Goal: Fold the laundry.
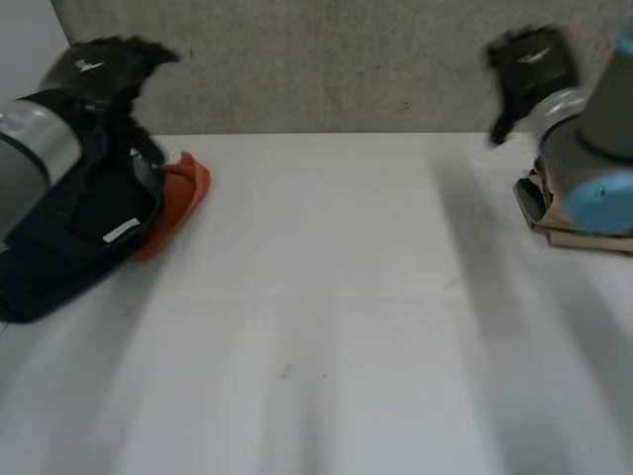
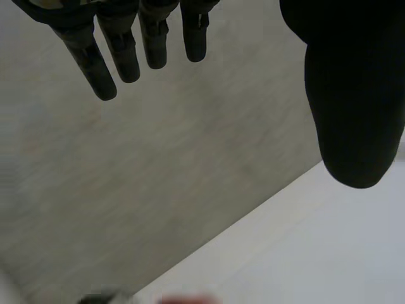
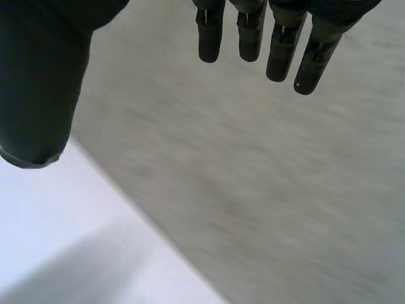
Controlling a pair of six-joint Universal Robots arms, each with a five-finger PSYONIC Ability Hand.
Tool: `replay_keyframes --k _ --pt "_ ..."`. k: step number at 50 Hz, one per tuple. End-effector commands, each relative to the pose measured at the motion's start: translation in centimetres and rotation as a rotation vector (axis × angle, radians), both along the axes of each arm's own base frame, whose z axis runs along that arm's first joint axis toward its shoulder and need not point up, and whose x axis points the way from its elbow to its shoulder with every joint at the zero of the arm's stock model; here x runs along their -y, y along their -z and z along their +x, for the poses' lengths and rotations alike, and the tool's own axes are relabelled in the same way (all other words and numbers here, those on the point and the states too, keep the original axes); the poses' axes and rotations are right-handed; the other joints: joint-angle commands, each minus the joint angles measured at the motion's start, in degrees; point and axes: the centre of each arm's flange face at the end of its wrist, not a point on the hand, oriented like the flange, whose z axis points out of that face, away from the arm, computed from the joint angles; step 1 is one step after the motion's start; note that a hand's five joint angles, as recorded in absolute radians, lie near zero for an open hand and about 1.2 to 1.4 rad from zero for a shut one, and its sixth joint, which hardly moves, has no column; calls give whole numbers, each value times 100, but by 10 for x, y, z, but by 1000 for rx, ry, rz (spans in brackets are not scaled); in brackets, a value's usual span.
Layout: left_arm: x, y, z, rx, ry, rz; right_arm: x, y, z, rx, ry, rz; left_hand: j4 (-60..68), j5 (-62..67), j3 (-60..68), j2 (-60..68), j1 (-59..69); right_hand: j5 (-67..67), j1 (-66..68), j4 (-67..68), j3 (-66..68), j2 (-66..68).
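White table, black cloth beside orange cloth at its left, tan folded stack at right

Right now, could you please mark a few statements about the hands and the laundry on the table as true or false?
1. The left hand has straight fingers and holds nothing. True.
2. The right hand is curled round a cloth. False: its fingers are straight and it holds nothing.
3. An orange cloth lies on the white table right beside the left arm. True.
4. The orange cloth is spread flat in the middle of the table. False: it sits bunched at the table's left side.
5. A beige folded stack lies at the table's right side, partly behind the right arm. True.
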Motion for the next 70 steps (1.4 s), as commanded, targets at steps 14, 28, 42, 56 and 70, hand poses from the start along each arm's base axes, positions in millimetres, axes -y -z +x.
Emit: replay_keyframes --k 14,28,42,56,70 --pt "115 170 100 470 -184 170 -127 113 24 -178 -274 319 561 492 552 548 635 -406 -174 -352 -233 -258" --pt "59 98 7 274 -66 37 -127 102 12 -166 -236 291 6802 6733 6793 6790 6876 -406 -174 -352 -233 -258" --pt "-108 114 -158 -7 441 216 -95 70 -30 -112 -52 207 6802 6733 6793 6790 6876 -406 -174 -352 -233 -258" --pt "-133 94 -164 -12 429 152 -88 69 -36 -114 -32 192 -160 -229 -169 -172 -86 -406 -174 -352 -233 -258" --pt "-97 50 -69 -50 110 80 -139 64 -14 -134 -175 270 -25 -94 -34 -38 49 -406 -174 -352 -233 -258"
